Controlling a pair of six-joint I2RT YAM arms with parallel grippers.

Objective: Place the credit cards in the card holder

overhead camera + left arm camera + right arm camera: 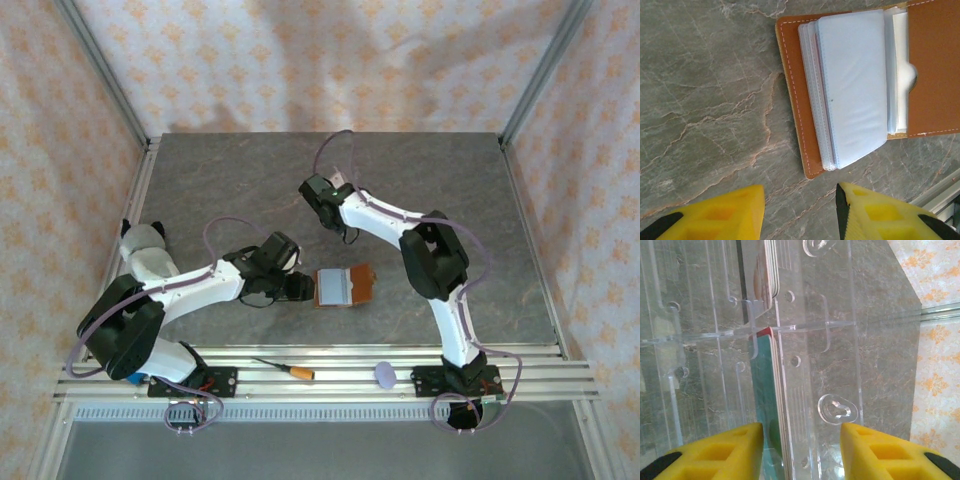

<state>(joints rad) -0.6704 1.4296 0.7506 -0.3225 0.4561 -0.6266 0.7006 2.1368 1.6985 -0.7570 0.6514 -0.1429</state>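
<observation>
Top view: I see wallet (343, 286) lying open on grey marbled table (450, 180). Left gripper (302, 287) just beside its left edge. Right gripper (318, 192) further back, open tabletop around it. Screwdriver (285, 369) on front rail.

Left wrist: brown stitched leather, pale plastic sleeves (852, 85) fanned. Yellow fingers (715, 217) spread, short of wallet, empty.

Right wrist: clear tray (810, 315). Teal card (766, 410) and red card (768, 332) on edge in slot, faces too oblique to read. Fingers (880, 450) spread, cards in gap, unpinched.
</observation>
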